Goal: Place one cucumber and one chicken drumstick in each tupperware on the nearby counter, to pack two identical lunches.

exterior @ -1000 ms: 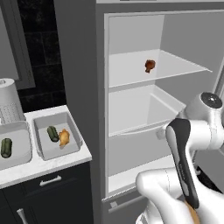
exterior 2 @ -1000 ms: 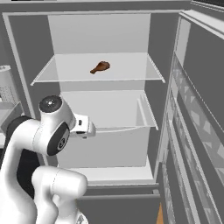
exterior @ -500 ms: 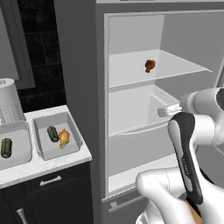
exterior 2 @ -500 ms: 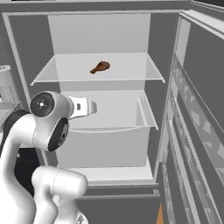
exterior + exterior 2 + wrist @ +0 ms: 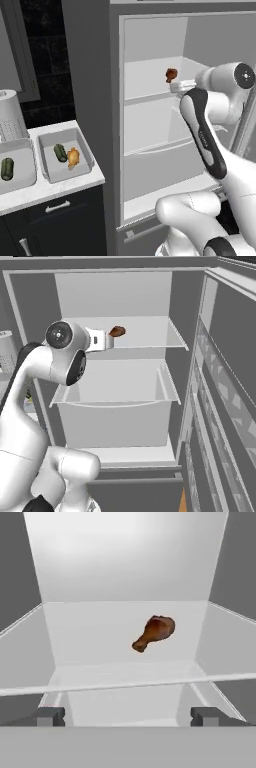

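A brown chicken drumstick [image 5: 155,632] lies on the fridge's upper glass shelf [image 5: 150,338], also seen as the drumstick [image 5: 171,75] [image 5: 117,331]. My gripper [image 5: 128,716] is open, level with that shelf's front edge and a short way from the drumstick, holding nothing; the hand [image 5: 180,86] [image 5: 102,339] points into the fridge. On the counter [image 5: 60,187] at the left, the right tupperware [image 5: 56,170] holds a cucumber [image 5: 60,152] and a drumstick [image 5: 73,157]. The left tupperware [image 5: 22,170] holds a cucumber [image 5: 7,168].
The fridge stands open, its door [image 5: 230,406] swung out on the right. Below the upper shelf is a clear drawer [image 5: 115,391]. A white roll [image 5: 9,107] stands behind the tupperwares. My own arm [image 5: 205,140] crosses the fridge opening.
The arm has swung upward, lifting the hand from the level of the lower drawer to the upper shelf, toward the drumstick. The gripper has stayed open.
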